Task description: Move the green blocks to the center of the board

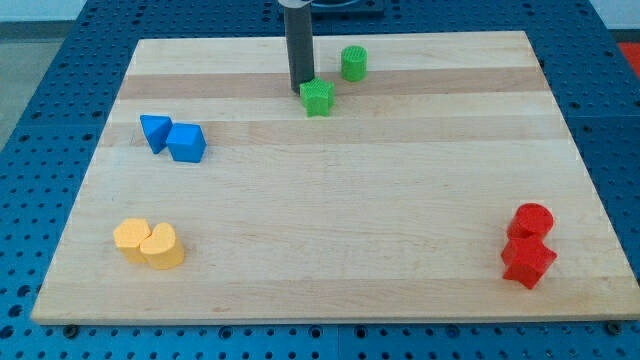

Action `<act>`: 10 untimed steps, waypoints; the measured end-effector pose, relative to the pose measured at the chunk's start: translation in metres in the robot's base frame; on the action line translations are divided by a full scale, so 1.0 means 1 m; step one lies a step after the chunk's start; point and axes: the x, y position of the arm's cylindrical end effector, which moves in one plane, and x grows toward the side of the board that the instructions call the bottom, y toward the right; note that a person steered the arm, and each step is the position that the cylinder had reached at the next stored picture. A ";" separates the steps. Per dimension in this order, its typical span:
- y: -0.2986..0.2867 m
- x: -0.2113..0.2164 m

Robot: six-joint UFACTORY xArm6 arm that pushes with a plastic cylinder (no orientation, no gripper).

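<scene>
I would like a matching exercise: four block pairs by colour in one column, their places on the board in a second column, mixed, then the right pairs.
Blocks:
1. green blocks
2. blue blocks
3. yellow blocks
4. red blocks

Places:
A. view's bottom right
B. view's top, by my tip
C. view's bottom left
D. view's left edge, upper half

Pairs: 1-B, 2-D, 3-C, 4-A

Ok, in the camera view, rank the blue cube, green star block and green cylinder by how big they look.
1. blue cube, largest.
2. green star block at my tip and green cylinder: look alike, no ranking; they lie nearer the view's top, so possibly farther off.
</scene>
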 end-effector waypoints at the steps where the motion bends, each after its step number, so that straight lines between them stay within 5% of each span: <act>1: 0.000 0.023; 2: 0.004 0.038; 4: -0.002 -0.043; 6: 0.058 -0.082; 10: 0.084 -0.071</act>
